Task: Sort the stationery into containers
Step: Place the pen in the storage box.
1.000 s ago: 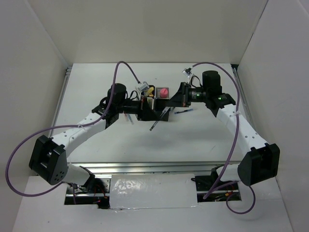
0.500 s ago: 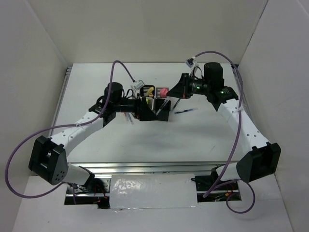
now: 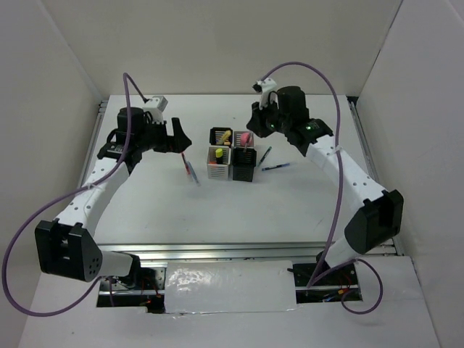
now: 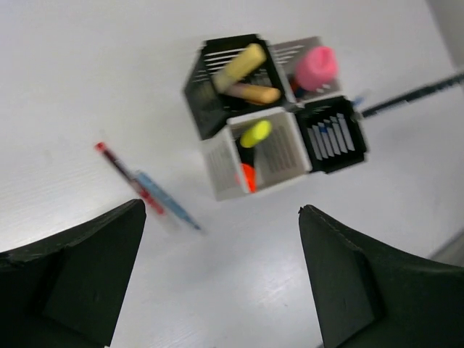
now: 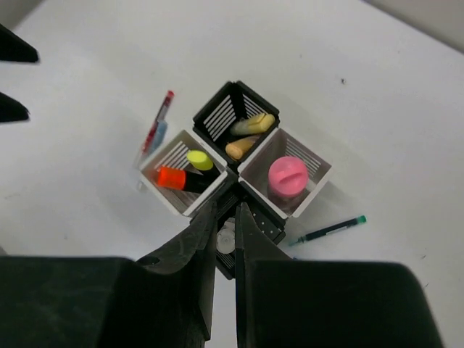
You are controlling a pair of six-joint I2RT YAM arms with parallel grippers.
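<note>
Four square containers stand in a cluster [image 3: 232, 154]. In the back black one [image 5: 217, 116] lie a yellow and a peach highlighter. A pink highlighter [image 5: 286, 174] stands in the right white one, and a yellow and an orange highlighter [image 5: 172, 177] in the left white one. The front black container [image 4: 333, 130] is empty. My left gripper [image 3: 181, 138] hangs open and empty, left of the containers. High over the right white container, my right gripper [image 5: 227, 206] is shut on a pen. A red pen and a blue pen [image 4: 141, 188] lie left of the containers.
A thin dark pen with a green cap [image 5: 326, 230] and a second pen [image 3: 264, 154] lie on the table [image 3: 217, 210] right of the containers. White walls close in the table on three sides.
The left gripper opened and drew back to the left, away from the containers; the dark pen it carried is gone from it. The right gripper moved toward the far wall.
</note>
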